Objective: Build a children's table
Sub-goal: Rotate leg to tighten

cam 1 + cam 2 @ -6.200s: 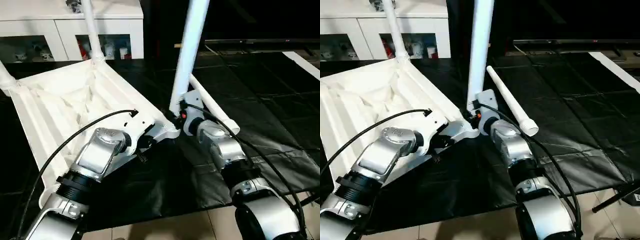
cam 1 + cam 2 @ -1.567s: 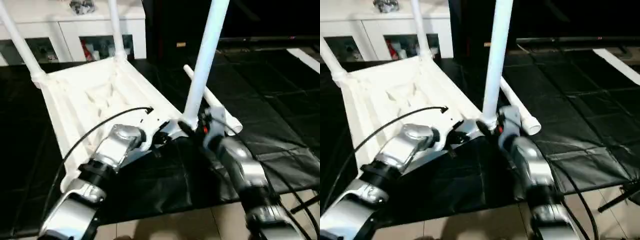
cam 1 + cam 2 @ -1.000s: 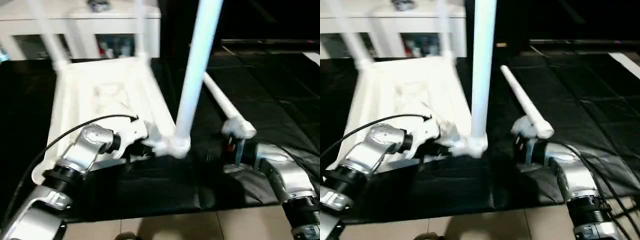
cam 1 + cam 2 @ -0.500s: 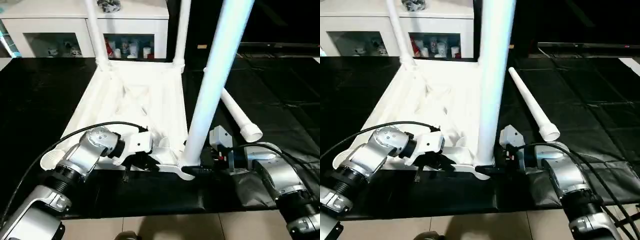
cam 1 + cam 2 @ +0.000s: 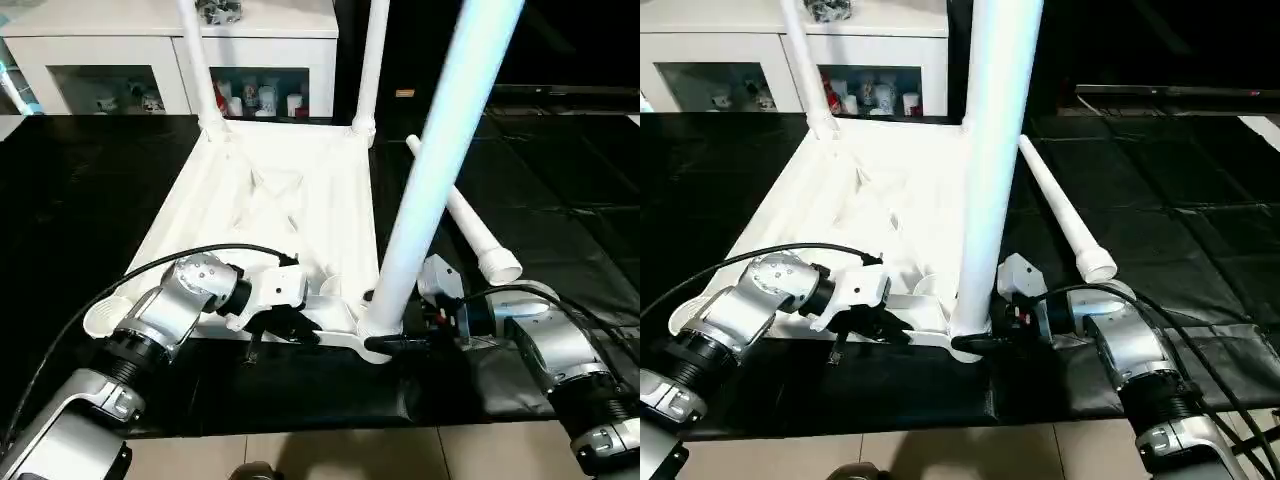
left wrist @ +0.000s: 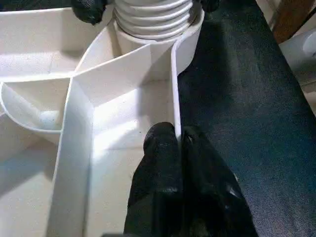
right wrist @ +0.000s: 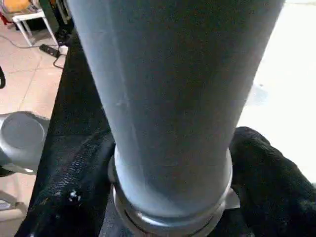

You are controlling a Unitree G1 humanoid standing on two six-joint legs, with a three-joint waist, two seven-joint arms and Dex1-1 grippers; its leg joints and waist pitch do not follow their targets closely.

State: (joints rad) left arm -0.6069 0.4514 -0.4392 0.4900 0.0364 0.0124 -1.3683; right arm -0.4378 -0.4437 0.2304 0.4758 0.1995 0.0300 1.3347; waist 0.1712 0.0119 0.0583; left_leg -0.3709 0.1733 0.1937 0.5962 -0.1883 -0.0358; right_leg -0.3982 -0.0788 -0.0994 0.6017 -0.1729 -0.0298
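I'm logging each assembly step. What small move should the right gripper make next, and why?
Probably close the right gripper on the near leg's base, then twist. Its fingers flank the leg at the corner socket, and the left gripper pinches the tabletop's edge wall, steadying it.

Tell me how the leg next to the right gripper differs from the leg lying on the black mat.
The near leg stands upright, its base seated in a corner socket of the upturned tabletop; the loose leg lies flat on the black mat, joined to nothing. The right gripper has its fingers either side of the near leg's base; nothing touches the loose leg. Both are long, white, tapered tubes.
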